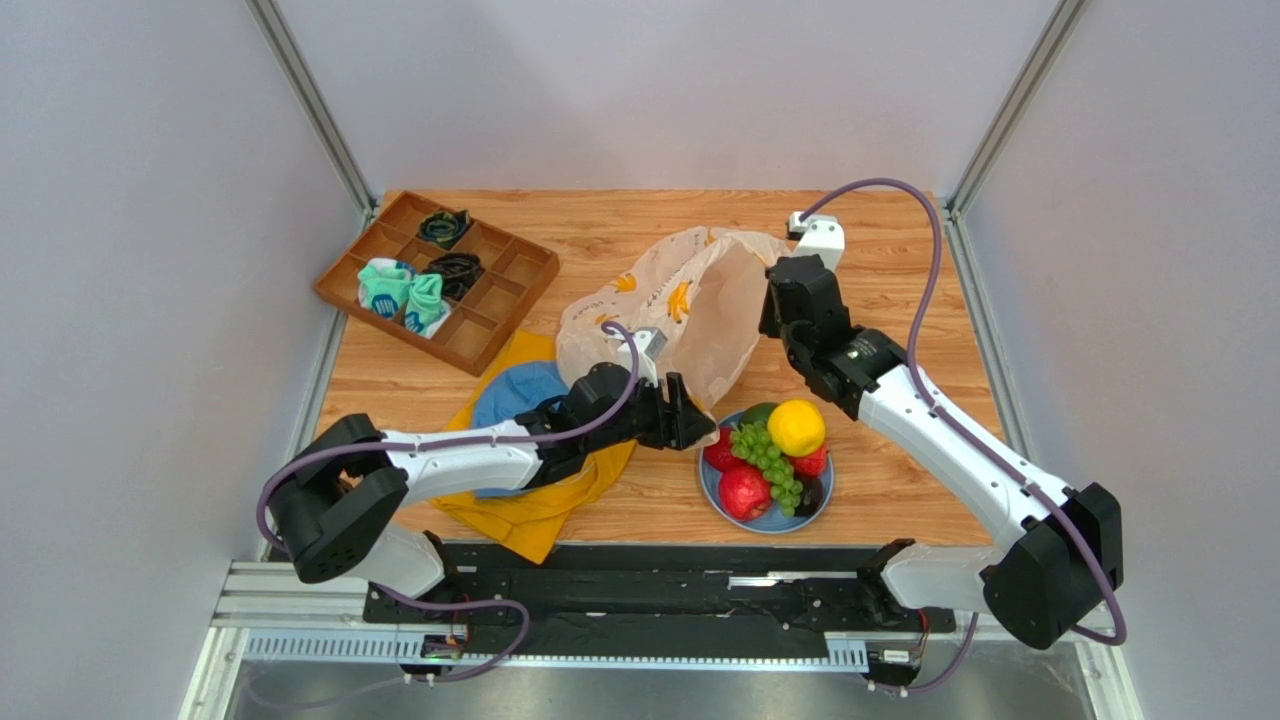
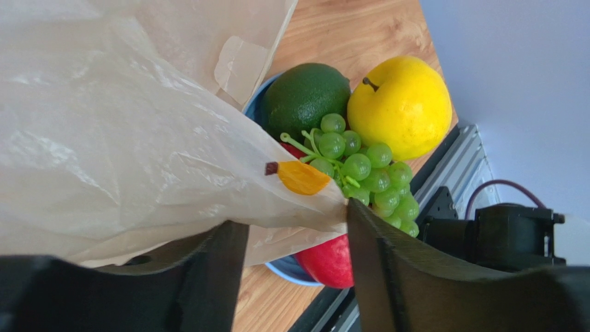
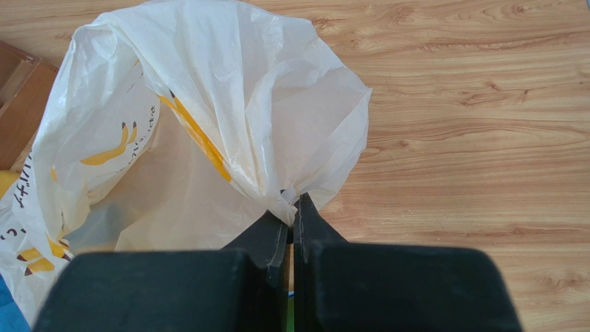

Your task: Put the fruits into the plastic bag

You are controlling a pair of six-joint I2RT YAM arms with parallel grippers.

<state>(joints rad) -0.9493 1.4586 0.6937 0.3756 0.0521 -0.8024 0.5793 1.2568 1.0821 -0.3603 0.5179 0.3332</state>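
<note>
The plastic bag [image 1: 676, 308] lies mid-table, its mouth held open toward the blue plate [image 1: 709, 492]. On the plate are a yellow apple [image 1: 796, 426], green grapes [image 1: 769, 450], red fruits [image 1: 744, 491], a green oval fruit [image 1: 759, 414] and a dark plum [image 1: 809, 498]. My right gripper [image 3: 291, 211] is shut on the bag's upper rim and holds it up. My left gripper [image 2: 294, 232] is open, with the bag's lower edge [image 2: 138, 159] lying between its fingers, just left of the plate. In the left wrist view the yellow apple, grapes [image 2: 367, 173] and green fruit [image 2: 305, 97] are close ahead.
A brown compartment tray [image 1: 496, 308] with small items stands at the back left. A yellow cloth [image 1: 526, 510] and a blue hat [image 1: 511, 393] lie under my left arm. A metal rail [image 1: 601, 600] runs along the near edge.
</note>
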